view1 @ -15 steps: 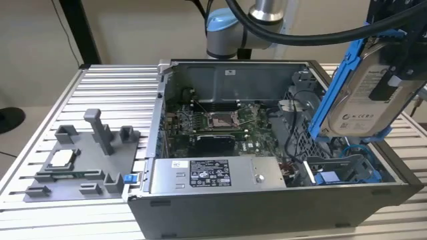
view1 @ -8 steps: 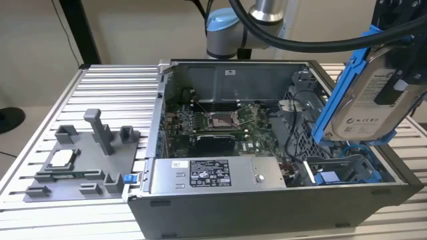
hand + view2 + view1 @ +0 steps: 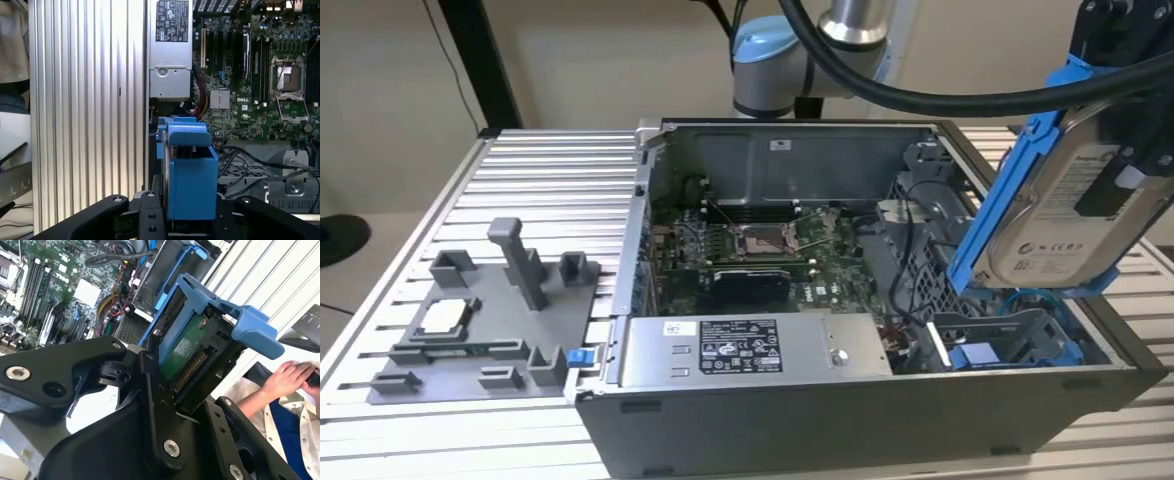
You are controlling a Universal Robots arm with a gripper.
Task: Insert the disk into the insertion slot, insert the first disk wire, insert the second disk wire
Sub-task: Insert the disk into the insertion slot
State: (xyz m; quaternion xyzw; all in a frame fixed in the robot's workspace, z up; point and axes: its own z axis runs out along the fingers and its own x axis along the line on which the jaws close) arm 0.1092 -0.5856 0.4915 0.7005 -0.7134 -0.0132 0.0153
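Ribbed tabletop (image 3: 547, 170) carries the open case (image 3: 854, 420); my fingers (image 3: 150, 390) are clamped on the disk (image 3: 1061, 215), which hangs tilted above the insertion slot (image 3: 1001, 345). First step, I judge: seating needs it squared with that slot.

Beneath the gripper (image 3: 1121, 170) sits the open computer case (image 3: 854, 420). Its motherboard (image 3: 761, 250) and grey power-supply box (image 3: 747, 350) lie toward the exterior view's left of the gripper. Farther that way, well apart, a grey fixture plate (image 3: 494, 330) rests on the ribbed table (image 3: 547, 170).
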